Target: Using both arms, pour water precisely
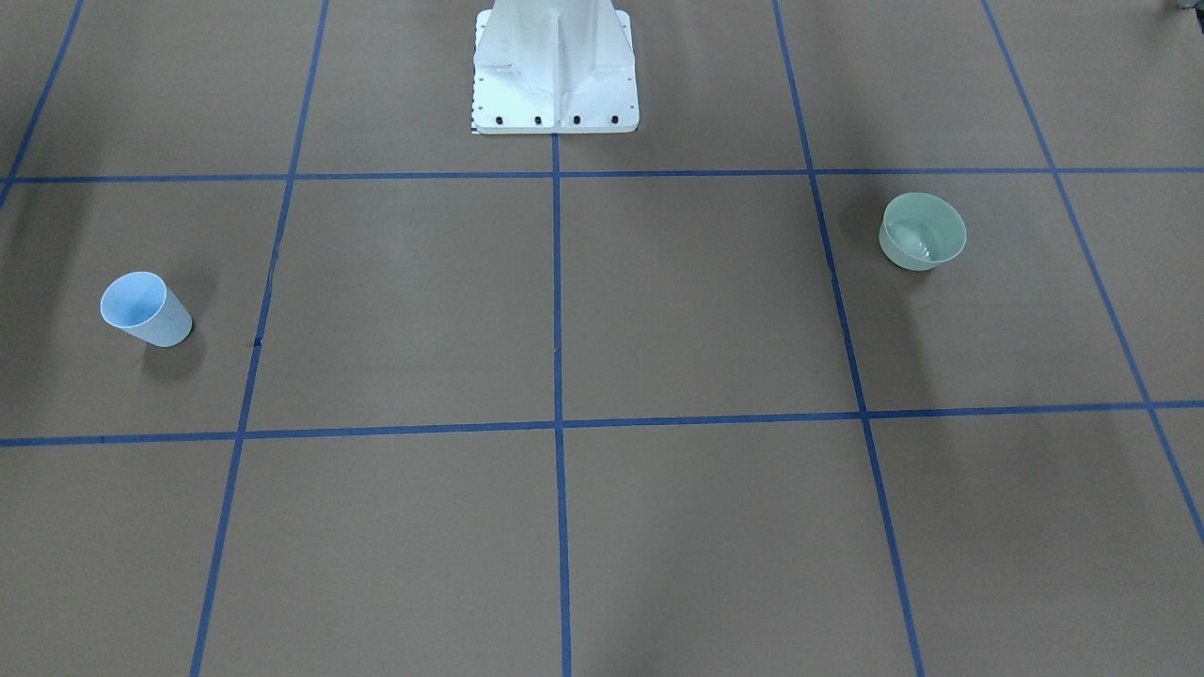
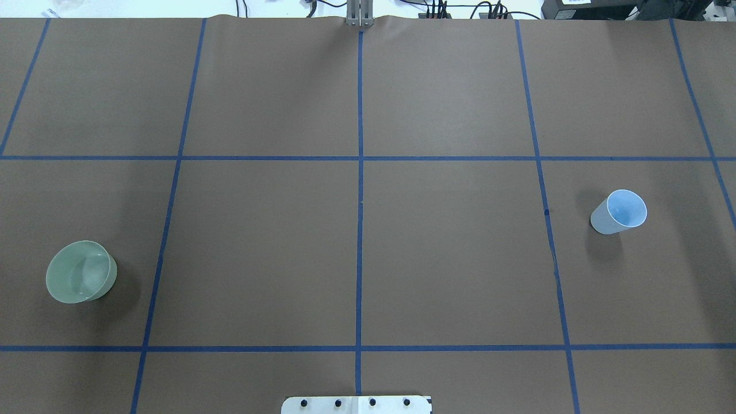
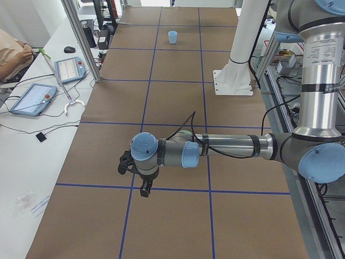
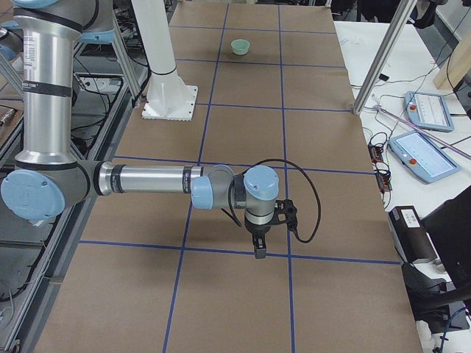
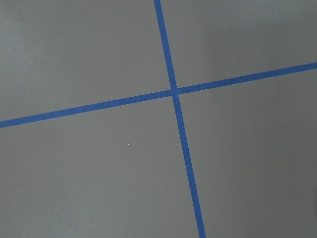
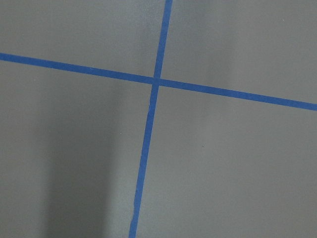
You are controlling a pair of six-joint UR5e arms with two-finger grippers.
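Observation:
A pale green bowl (image 1: 923, 231) stands on the robot's left side of the table; it also shows in the overhead view (image 2: 80, 271) and far off in the exterior right view (image 4: 240, 46). Faint glints of water (image 1: 917, 248) show inside it. A light blue cup (image 1: 146, 308) stands upright on the robot's right side (image 2: 618, 211). The left arm (image 3: 232, 147) stretches low over the table, its left gripper (image 3: 144, 189) pointing down. The right arm (image 4: 147, 179) does the same, with the right gripper (image 4: 259, 248) pointing down. Whether either gripper is open or shut I cannot tell.
The white bolted pedestal (image 1: 555, 70) stands at the robot's edge of the table. Blue tape lines (image 2: 360, 172) grid the brown table cover. Both wrist views show only a tape crossing (image 5: 173, 91) (image 6: 155, 81). Side benches hold teach pendants (image 3: 32, 98) (image 4: 416, 156) and metal posts (image 3: 81, 38).

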